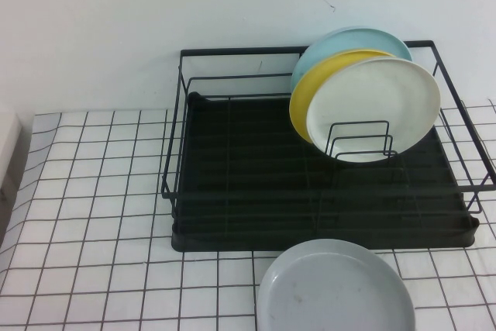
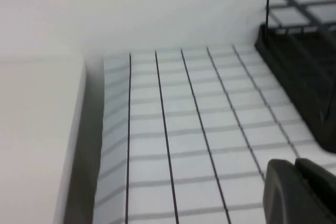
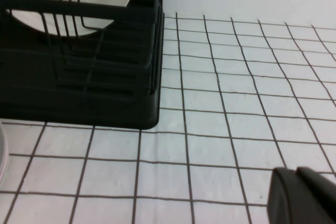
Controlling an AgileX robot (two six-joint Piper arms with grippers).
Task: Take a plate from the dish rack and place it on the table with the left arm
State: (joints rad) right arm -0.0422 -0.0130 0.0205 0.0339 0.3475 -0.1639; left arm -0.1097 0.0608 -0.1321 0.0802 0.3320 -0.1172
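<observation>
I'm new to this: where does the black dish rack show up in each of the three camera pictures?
High view: the dish rack fills the middle and right, behind the grey plate.
Left wrist view: only its corner shows at the right edge.
Right wrist view: its corner fills the upper left.
Shared landmark: the grid-patterned table.

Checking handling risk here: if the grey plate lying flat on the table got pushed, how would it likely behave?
The grey plate lies flat on the table, so it would probably slide, not roll or tip. Its smooth matte face and low rim suggest stiffness and little to pinch. Both grippers, left and right, are away from it, over the table.
</observation>
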